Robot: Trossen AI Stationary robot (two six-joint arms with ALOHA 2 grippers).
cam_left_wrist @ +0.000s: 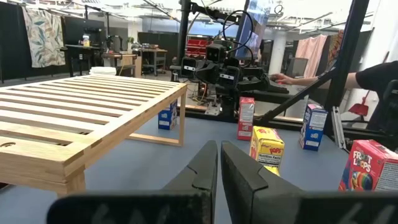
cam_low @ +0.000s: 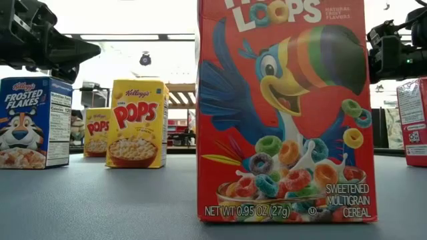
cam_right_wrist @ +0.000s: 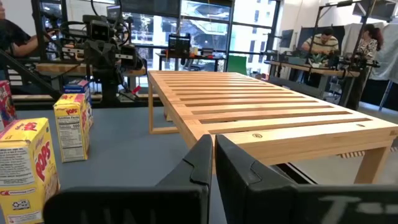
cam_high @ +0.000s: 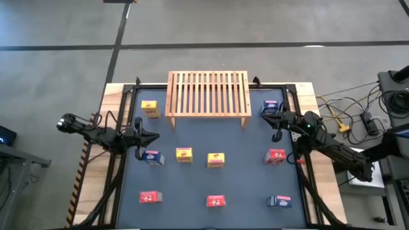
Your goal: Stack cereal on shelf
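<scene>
Your left gripper [cam_high: 155, 136] and right gripper [cam_high: 263, 113] hung closed, empty, over dark table [cam_high: 246, 179]; nine cereal boxes [cam_high: 184, 155] scattered before bare wooden shelf [cam_high: 208, 93]; workshop behind.

High view looks straight down on the whole table [cam_high: 246, 182]; low view sits at tabletop height; both wrist views face the shelf [cam_left_wrist: 81, 118].

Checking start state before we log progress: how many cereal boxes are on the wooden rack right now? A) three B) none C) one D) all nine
B: the high view shows the slatted top of the wooden rack bare, with all nine boxes standing on the dark tabletop, e.g. a yellow box beside the rack and a red box near the front edge.
</scene>
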